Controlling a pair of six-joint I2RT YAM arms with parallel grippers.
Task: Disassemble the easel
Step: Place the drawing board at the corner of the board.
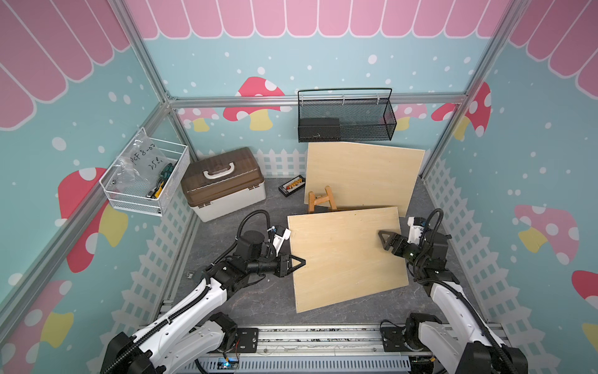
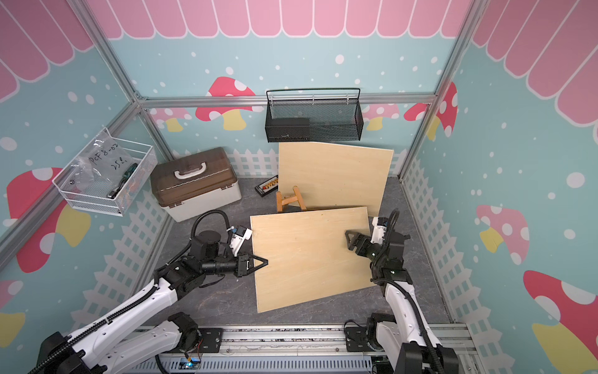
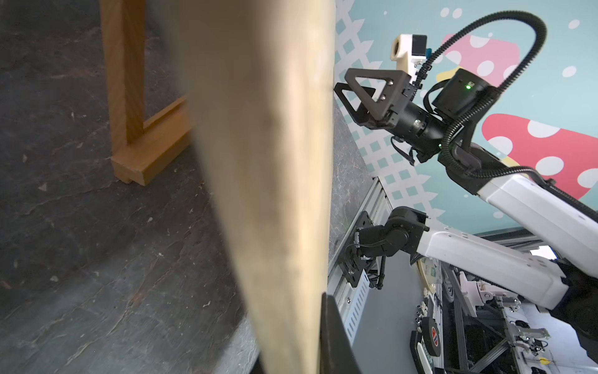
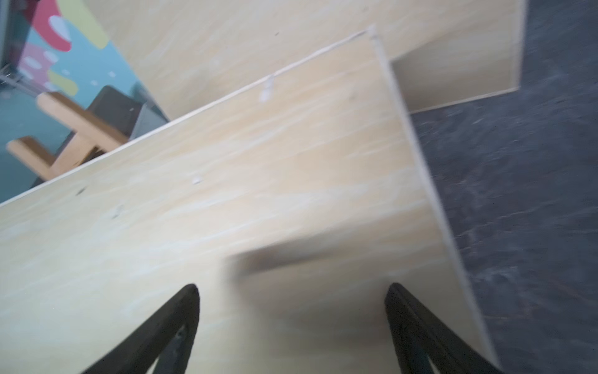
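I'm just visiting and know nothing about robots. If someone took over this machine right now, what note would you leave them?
The left hand is shut on the left edge of the near board, holding it tilted.
The right hand is open over that board's right side, gripping nothing.
The far board leans at the back. The easel frame stands between the two boards, partly hidden.
Done: the near board seems lifted clear of the frame.
Left: lay that board down, then probably deal with the frame.
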